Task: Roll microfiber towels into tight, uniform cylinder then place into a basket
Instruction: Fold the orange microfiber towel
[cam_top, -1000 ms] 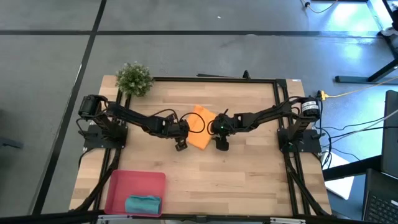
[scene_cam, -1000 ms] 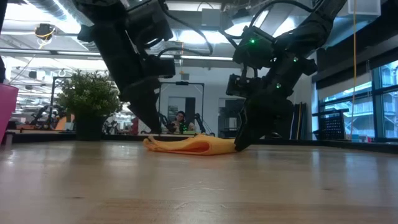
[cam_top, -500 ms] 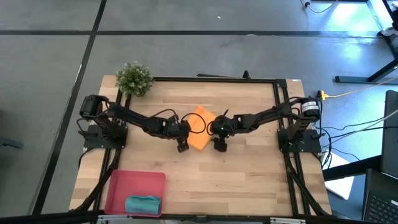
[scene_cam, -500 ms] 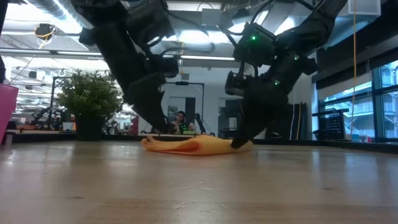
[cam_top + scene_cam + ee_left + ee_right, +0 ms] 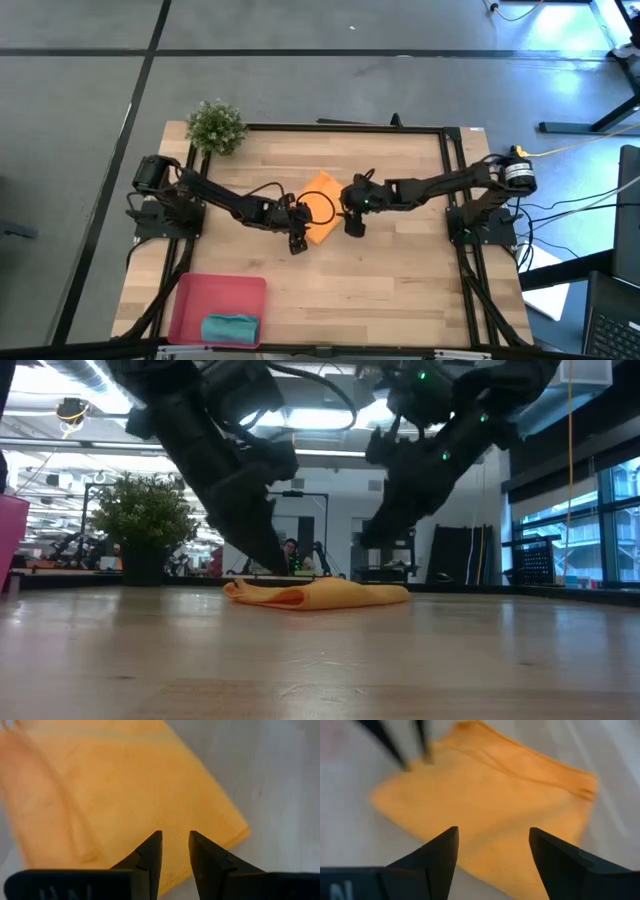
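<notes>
The orange towel (image 5: 322, 205) lies folded and fairly flat near the middle of the wooden table (image 5: 400, 280), with one thicker fold along its edge on the left arm's side, seen in the low view as a low rumpled strip (image 5: 315, 594). The left gripper (image 5: 297, 238) sits at the towel's near-left edge, tips down at the cloth. Its fingers (image 5: 152, 854) stand narrow, a slim gap between them, poised right over the orange fabric; no cloth shows pinched between them. The right gripper (image 5: 354, 222) hovers just beside the towel's right edge, lifted clear of the table in the low view, its fingers (image 5: 436, 855) spread wide and holding nothing, the towel (image 5: 490, 815) lying below and ahead of them.

The teal towel (image 5: 230, 327) lies bunched in the red-pink basket (image 5: 190, 300) at the table's near-left corner, well apart from both grippers. A small green potted plant (image 5: 215, 125) stands at the far-left corner.
</notes>
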Available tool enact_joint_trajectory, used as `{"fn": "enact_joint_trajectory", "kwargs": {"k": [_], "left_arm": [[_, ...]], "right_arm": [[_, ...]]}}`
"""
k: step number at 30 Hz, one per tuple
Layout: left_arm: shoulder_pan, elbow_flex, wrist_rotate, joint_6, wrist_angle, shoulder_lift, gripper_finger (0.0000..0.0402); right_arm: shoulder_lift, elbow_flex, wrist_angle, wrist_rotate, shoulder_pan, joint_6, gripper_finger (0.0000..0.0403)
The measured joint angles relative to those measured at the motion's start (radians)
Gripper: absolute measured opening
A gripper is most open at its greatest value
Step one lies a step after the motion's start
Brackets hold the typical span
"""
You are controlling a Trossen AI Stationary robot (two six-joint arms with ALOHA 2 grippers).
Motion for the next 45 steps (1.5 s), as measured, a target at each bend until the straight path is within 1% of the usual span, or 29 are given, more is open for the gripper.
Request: {"fn": "enact_joint_trajectory", "kwargs": {"k": [2, 9, 13, 17, 23, 25, 29, 33, 39, 42, 45], "left_arm": [[0.000, 0.000, 0.001, 0.000, 0.037, 0.027, 0.0088], [0.000, 0.001, 0.017, -0.006, 0.040, 0.081, 0.0088], [0.002, 0.003, 0.032, -0.009, 0.005, 0.084, 0.0088], [0.011, 0.004, 0.035, -0.007, -0.026, 0.082, 0.0088], [0.051, 0.005, 0.036, 0.036, -0.063, 0.080, 0.0088], [0.065, 0.004, 0.041, 0.065, -0.069, 0.077, 0.0088], [0.091, 0.004, 0.085, 0.152, -0.073, 0.074, 0.0088], [0.099, 0.002, 0.111, 0.215, -0.088, 0.052, 0.0088], [0.071, -0.002, 0.096, 0.235, -0.140, -0.040, 0.0088], [0.047, -0.003, 0.093, 0.228, -0.179, -0.069, 0.0088], [0.010, -0.002, 0.089, 0.235, -0.168, -0.087, 0.0088]], "right_arm": [[0.016, 0.000, -0.015, 0.020, -0.021, -0.003, 0.0244], [0.110, 0.000, -0.074, 0.020, -0.090, -0.001, 0.0244], [0.138, 0.001, -0.077, -0.018, -0.090, 0.010, 0.0244], [0.146, 0.002, -0.077, -0.036, -0.060, 0.041, 0.0244], [0.146, 0.002, -0.077, -0.041, 0.010, 0.096, 0.0244], [0.146, 0.002, -0.077, -0.041, 0.032, 0.113, 0.0244], [0.147, 0.002, -0.077, -0.041, 0.062, 0.139, 0.0244], [0.147, 0.002, -0.076, -0.042, 0.073, 0.133, 0.0244], [0.143, 0.000, -0.080, -0.045, 0.072, 0.111, 0.0244], [0.123, -0.003, -0.092, -0.045, 0.072, 0.070, 0.0244], [0.076, -0.003, -0.097, -0.008, 0.075, 0.030, 0.0244]]}}
